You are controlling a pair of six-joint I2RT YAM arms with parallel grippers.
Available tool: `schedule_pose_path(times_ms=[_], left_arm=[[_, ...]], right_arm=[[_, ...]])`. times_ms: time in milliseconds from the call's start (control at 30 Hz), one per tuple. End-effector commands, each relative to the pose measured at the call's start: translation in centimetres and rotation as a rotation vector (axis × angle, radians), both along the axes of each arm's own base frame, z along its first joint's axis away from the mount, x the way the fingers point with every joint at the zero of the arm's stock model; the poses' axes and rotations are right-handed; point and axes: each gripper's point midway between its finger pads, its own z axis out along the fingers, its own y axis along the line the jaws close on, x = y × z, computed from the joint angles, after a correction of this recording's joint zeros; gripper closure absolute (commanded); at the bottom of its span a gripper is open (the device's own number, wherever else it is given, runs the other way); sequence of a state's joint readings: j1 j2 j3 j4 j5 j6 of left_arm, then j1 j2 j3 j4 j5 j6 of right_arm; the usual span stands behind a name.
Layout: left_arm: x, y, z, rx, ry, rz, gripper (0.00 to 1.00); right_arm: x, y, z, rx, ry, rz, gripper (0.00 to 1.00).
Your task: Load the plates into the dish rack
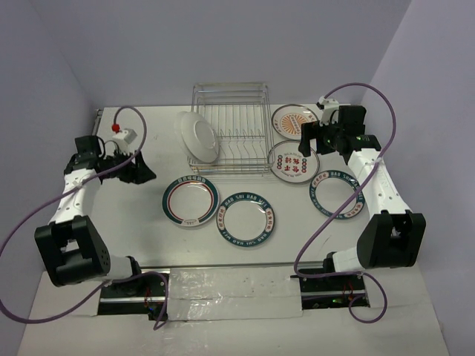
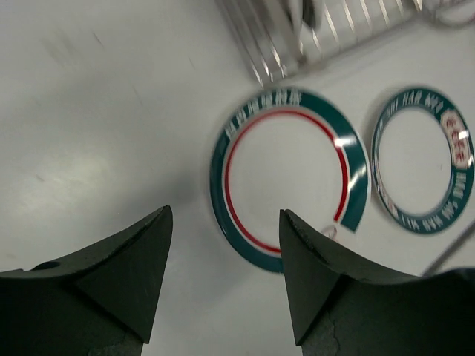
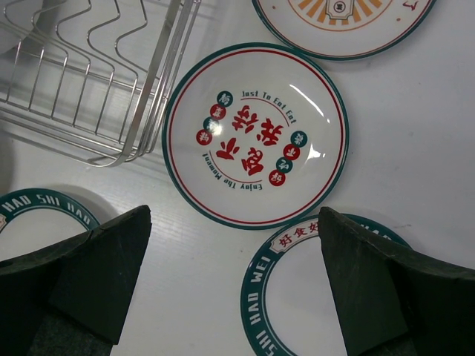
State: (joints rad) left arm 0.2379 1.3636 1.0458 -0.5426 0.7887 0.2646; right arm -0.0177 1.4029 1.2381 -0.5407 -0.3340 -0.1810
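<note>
Hovering both grippers, both empty; one plate is racked and five lie flat on the table [image 1: 148, 237].
Left gripper [image 2: 226, 222]: fingers spread, nothing between them, over bare table left of the red-ring plate [image 2: 289, 178]. Right gripper [image 3: 234, 222]: spread wide, nothing held, above the far edge of the red-character plate [image 3: 256, 133], which lies just right of the dish rack [image 1: 230, 126]. Rack sits far centre. White-underside plate [image 1: 199, 137] stands tilted in its left end. Orange-design plate [image 1: 295, 120] lies flat far right, just beside the rack and the red-character plate. Centre teal-rim plate [image 1: 246, 219] lies near centre, just right of the red-ring plate. Right teal-rim plate [image 1: 338, 194] lies near right; its edge meets the red-character plate, can't tell if they overlap.
</note>
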Motion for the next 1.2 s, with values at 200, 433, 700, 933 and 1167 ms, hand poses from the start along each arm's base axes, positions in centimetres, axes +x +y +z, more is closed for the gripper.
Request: schedule_pose_path(times_ms=[200, 433, 700, 933, 1167], left_arm=[[-3.4, -1.5, -7.2, -0.099, 0.228, -0.104, 0.37], [-2.9, -1.5, -9.7, -0.131, 0.31, -0.095, 0.4], [-4.1, 0.5, -8.0, 0.202, -0.047, -0.248, 0.32], [-9.7, 1.3, -9.4, 0.629, -0.38, -0.673, 0.23], [-13.4, -2.8, -11.0, 0.714, -0.633, -0.991, 0.2]], right_arm=[[-1.1, 1.2, 2.0, 0.027, -0.043, 0.043, 0.0], [-2.2, 4.0, 2.2, 0.032, -0.046, 0.135, 0.0], [-2.3, 4.2, 1.6, 0.011, -0.031, 0.14, 0.0], [-1.8, 4.0, 1.6, -0.008, -0.027, 0.131, 0.0], [-1.7, 3.8, 1.6, -0.018, -0.019, 0.12, 0.0]])
